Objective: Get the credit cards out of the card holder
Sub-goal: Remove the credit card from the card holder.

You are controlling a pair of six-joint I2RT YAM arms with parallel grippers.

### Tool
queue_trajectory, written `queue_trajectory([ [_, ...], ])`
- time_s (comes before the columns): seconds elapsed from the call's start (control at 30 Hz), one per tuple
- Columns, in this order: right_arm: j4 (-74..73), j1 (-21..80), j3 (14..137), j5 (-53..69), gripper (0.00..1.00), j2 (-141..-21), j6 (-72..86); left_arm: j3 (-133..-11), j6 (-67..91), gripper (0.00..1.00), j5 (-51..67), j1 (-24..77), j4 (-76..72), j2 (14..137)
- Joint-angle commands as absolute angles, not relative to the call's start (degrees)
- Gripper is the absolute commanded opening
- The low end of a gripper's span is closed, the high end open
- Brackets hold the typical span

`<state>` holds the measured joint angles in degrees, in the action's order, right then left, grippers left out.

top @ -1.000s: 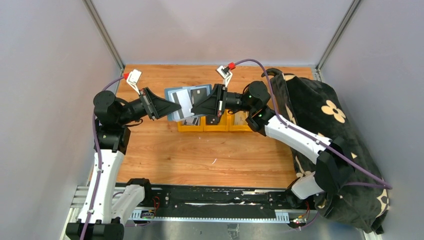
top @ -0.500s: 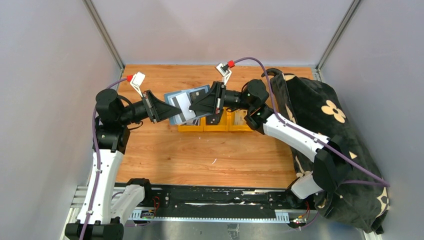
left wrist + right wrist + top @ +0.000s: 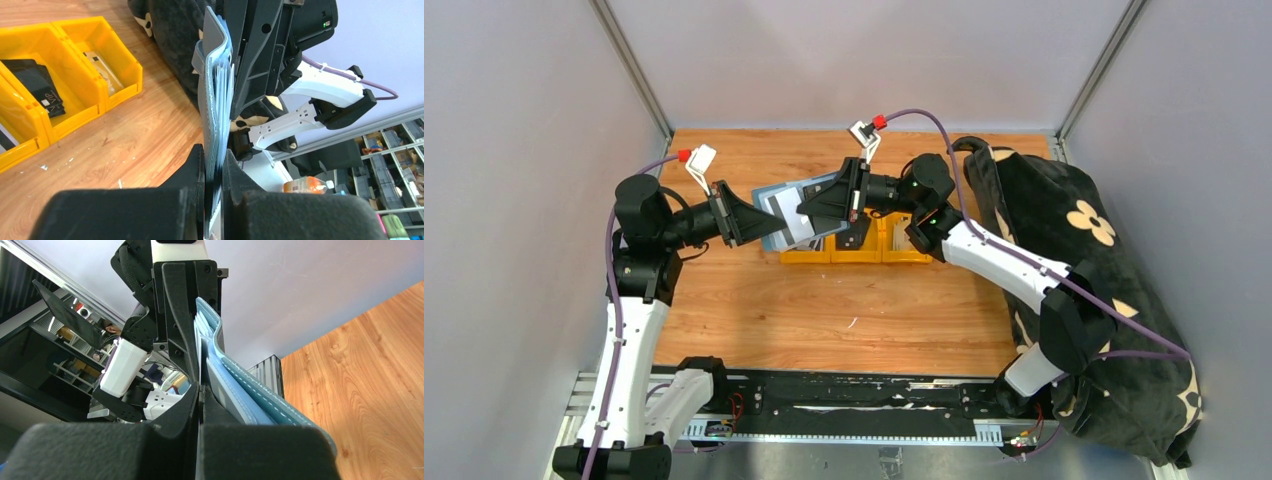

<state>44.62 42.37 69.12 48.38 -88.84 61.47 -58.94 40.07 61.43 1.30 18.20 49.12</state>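
The slate-blue card holder (image 3: 776,206) hangs in the air above the yellow bins, held between both grippers. My left gripper (image 3: 764,222) is shut on its left edge; in the left wrist view the holder (image 3: 211,95) stands edge-on in my jaws (image 3: 214,172), with pale credit cards (image 3: 226,92) layered inside. My right gripper (image 3: 808,211) is shut on the thin edge of a pale credit card (image 3: 200,347) beside the holder's stitched blue flaps (image 3: 252,392). A pale card face (image 3: 792,214) shows between the grippers.
A row of yellow bins (image 3: 856,251) sits on the wooden table under the grippers. One bin holds a dark card (image 3: 39,87), another a pale card (image 3: 101,64). A black floral bag (image 3: 1074,240) fills the right side. Grey walls enclose the table.
The right gripper has moved left, closer to the left gripper. The holder has tilted and shifted slightly left between them. Both grips have held.
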Motion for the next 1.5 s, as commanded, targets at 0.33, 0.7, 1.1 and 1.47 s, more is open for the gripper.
queue_trajectory([
  [0.33, 61.33, 42.03, 59.22, 41.42, 0.00, -82.84, 64.13, -58.63, 56.18, 0.10, 63.42, 1.68, 1.81, 48.34],
  [0.7, 64.19, 41.13, 55.51, 38.13, 0.00, -80.76, 64.58, -58.81, 58.94, 0.12, 63.37, 1.72, 0.26, 48.14],
  [1.1, 64.81, 42.61, 57.73, 40.01, 0.19, -82.37, 65.03, -60.54, 52.57, 0.00, 60.48, 1.80, 6.91, 48.32],
  [1.47, 65.23, 44.19, 61.32, 42.76, 0.07, -85.89, 65.98, -62.41, 48.35, 0.00, 60.20, 1.81, 12.87, 49.26],
])
